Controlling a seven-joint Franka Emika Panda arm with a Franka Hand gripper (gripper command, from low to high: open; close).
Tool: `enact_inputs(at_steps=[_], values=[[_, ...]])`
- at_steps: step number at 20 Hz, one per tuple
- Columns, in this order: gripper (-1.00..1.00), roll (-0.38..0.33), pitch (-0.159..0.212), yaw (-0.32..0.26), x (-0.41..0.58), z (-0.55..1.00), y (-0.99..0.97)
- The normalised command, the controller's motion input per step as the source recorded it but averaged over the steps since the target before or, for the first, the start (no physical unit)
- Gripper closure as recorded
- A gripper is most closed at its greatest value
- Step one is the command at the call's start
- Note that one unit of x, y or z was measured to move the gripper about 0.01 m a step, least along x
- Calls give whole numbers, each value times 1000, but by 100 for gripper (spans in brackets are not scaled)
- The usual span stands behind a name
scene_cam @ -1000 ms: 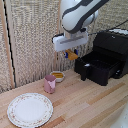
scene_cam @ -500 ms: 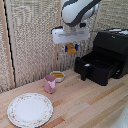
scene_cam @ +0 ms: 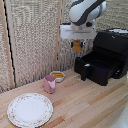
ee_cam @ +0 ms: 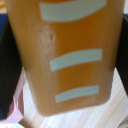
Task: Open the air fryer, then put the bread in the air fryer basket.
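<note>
**Bread in the air, drawer waiting below**

From the exterior view: The gripper [scene_cam: 77, 44] hangs high above the tabletop [scene_cam: 90, 107]. It is pinching the bread [scene_cam: 76, 46], a small golden-orange piece that hangs down under the white hand. The bread's long side seems to point up and down. The air fryer [scene_cam: 113, 46] is big and black, on the exterior view's right. Its air fryer basket [scene_cam: 98, 68] is pulled out, so the open top shows. The air fryer handle [scene_cam: 84, 71] sticks out of the drawer front. The basket lies lower than the bread and toward the exterior view's right. I think the gripper has to go that way and down before it lets go. How near or far the basket sits from the bread is hard to tell from here. A pink cup [scene_cam: 49, 83], a small white bowl [scene_cam: 58, 76] and a big plate [scene_cam: 29, 109] sit on the tabletop, well apart from the drawer.

From the wrist view: The bread [ee_cam: 67, 55] fills almost the whole picture. It has three pale blue-grey stripes across it. Dark gripper fingers [ee_cam: 10, 75] show at its sides, closed against it. A bit of light wood shows past its end.

No words, brands or labels can be read in either view.
</note>
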Motion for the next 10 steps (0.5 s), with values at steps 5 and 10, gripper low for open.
enact_inputs(at_steps=[5,10], values=[[100,0,0,-249,-2,-30,-563],[100,0,-12,-242,0,-164,-585]])
